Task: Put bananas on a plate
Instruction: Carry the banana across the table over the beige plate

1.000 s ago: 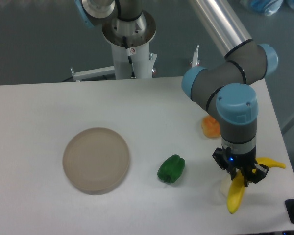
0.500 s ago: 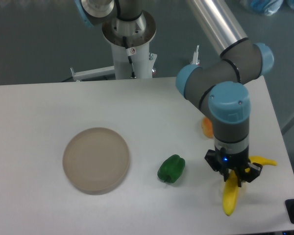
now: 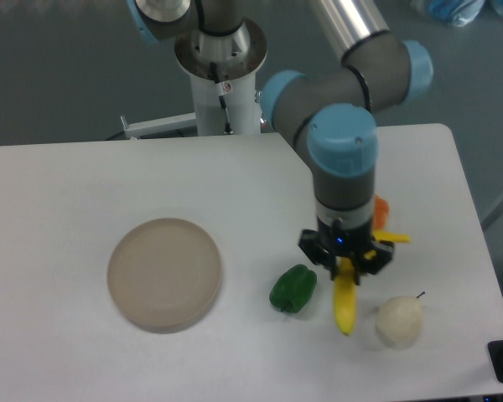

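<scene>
The gripper [image 3: 346, 270] clamps the bananas [image 3: 344, 301] and holds them between the green pepper [image 3: 292, 288] and the pear [image 3: 399, 321], toward the table's [image 3: 67, 184] front right corner, well apart from the plate [image 3: 164, 273] at front left.

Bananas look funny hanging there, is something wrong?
Nothing looks broken. The gripper is shut on the bananas, so the long one hangs down beside the green pepper and the pear. The plate sits bare.

Single fixed high front view
</scene>
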